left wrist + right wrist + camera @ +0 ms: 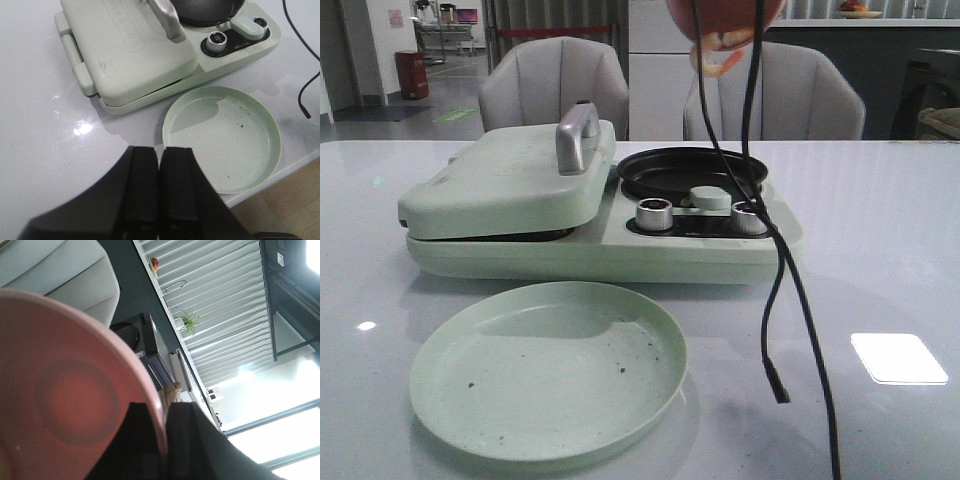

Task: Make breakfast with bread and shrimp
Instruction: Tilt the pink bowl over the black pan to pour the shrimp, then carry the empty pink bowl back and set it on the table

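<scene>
Tipping the round pink plastic bowl (65,400), pinched by its rim in my right pincer (165,440), I hold it directly above the round black frying pan (690,170); curled pale orange shrimp (722,48) spill at its lip. My left pincer (160,200) is pressed together, idle.

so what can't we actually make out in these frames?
- Bread: none in sight; the sandwich press lid is shut, so its contents are hidden.
- Pink bowl: cut by the front view's top edge; only a couple of shrimp show.
- Right gripper: absent from the front view.
- Left gripper: fingers together, holding nothing.
</scene>
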Tool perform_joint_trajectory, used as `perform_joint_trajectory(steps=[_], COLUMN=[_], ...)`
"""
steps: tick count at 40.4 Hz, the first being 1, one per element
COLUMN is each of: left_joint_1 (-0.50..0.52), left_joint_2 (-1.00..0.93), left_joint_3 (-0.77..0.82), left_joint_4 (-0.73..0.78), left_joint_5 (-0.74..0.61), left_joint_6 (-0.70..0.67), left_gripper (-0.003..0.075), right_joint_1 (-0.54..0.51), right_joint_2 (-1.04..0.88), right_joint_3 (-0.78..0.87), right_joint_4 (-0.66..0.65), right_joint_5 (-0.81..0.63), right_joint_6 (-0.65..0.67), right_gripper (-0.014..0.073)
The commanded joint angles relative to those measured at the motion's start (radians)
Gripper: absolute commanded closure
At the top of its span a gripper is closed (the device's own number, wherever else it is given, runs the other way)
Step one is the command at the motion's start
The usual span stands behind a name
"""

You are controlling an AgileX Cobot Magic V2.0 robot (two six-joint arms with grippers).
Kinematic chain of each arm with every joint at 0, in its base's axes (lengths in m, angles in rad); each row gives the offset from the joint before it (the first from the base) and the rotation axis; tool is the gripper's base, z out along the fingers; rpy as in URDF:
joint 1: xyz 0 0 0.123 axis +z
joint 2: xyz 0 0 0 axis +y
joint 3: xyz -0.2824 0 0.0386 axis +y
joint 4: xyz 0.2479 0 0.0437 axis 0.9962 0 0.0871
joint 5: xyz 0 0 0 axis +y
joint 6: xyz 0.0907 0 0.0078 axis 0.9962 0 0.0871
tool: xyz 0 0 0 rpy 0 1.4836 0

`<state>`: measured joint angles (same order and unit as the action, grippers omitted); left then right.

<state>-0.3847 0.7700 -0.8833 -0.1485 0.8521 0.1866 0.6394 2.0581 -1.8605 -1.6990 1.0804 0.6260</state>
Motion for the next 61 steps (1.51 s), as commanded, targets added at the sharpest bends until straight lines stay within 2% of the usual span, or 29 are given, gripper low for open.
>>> perform_joint_trajectory(steps=[1,21,28,31,38,46,53,61], left_joint_1=[-0.007,-0.007,-0.007,-0.007,-0.007,-0.007,-0.007,-0.007], left_joint_2=[-0.002,-0.002,-0.002,-0.002,-0.002,-0.002,-0.002,0.007], left_joint_3=[-0.027,-0.027,-0.027,-0.027,-0.027,-0.027,-0.027,-0.027], left_joint_4=[-0.008,-0.007,-0.007,-0.007,-0.007,-0.007,-0.007,-0.007], left_joint_5=[-0.065,-0.065,-0.065,-0.065,-0.065,-0.065,-0.065,-0.065], left_joint_6=[-0.01,-0.01,-0.01,-0.01,-0.01,-0.01,-0.01,-0.01], left_gripper=[0.0621,0.0621,0.062,0.062,0.0621,0.0621,0.0621,0.0621], right_joint_1=[0.002,0.002,0.002,0.002,-0.042,-0.168,-0.333,-0.569], right_joint_2=[-0.069,-0.069,-0.079,-0.108,-0.23,-0.402,-0.548,-0.593], right_joint_3=[-0.05,-0.097,-0.097,-0.097,-0.048,0.197,0.486,0.682], right_joint_4=[-0.1,-0.1,-0.009,0.116,0.544,0.809,1.026,1.415], right_joint_5=[0.041,0.042,0.111,0.138,0.144,0.087,-0.095,-0.254], right_joint_6=[-0.015,-0.024,-0.034,-0.071,-0.178,-0.18,-0.194,-0.412], right_gripper=[0.055,0.055,0.055,0.055,0.055,0.055,0.055,0.055])
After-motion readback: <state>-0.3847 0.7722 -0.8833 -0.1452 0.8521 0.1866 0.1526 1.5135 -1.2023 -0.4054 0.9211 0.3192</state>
